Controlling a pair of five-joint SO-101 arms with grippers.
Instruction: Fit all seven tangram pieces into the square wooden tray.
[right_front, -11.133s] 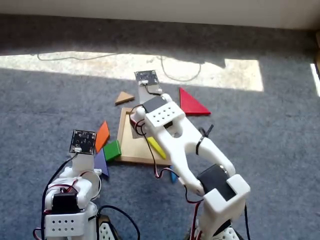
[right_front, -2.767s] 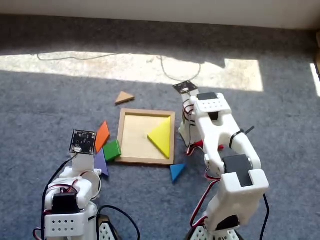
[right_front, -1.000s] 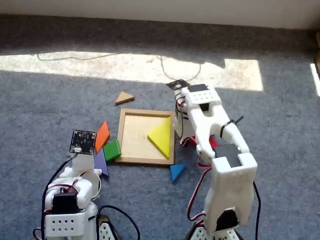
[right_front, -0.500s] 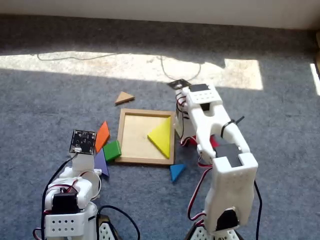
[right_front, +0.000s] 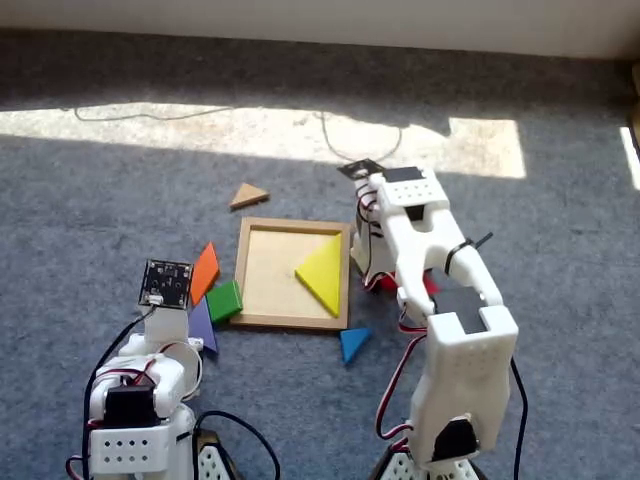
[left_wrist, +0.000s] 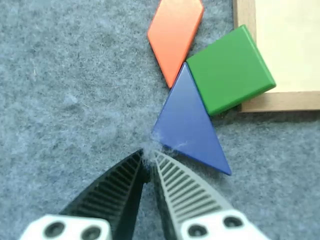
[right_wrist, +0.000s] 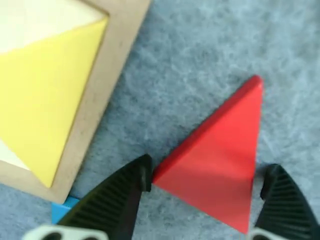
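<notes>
The square wooden tray lies on the carpet with a yellow triangle inside at its right side. My right gripper is open just right of the tray. Its fingers straddle a red triangle that lies flat on the carpet, mostly hidden under the arm in the high view. My left gripper is shut on nothing. Its tips sit at a corner of the purple-blue triangle. That triangle touches the green square and the orange parallelogram.
A tan triangle lies beyond the tray's far left corner. A small blue triangle lies below the tray's near right corner. The green square overlaps the tray's left rim. A cable runs across the sunlit carpet.
The yellow triangle was set into the tray and the right arm left it. The red triangle now lies nearer, beside the tray's right edge. In the last second the right arm barely shifted.
</notes>
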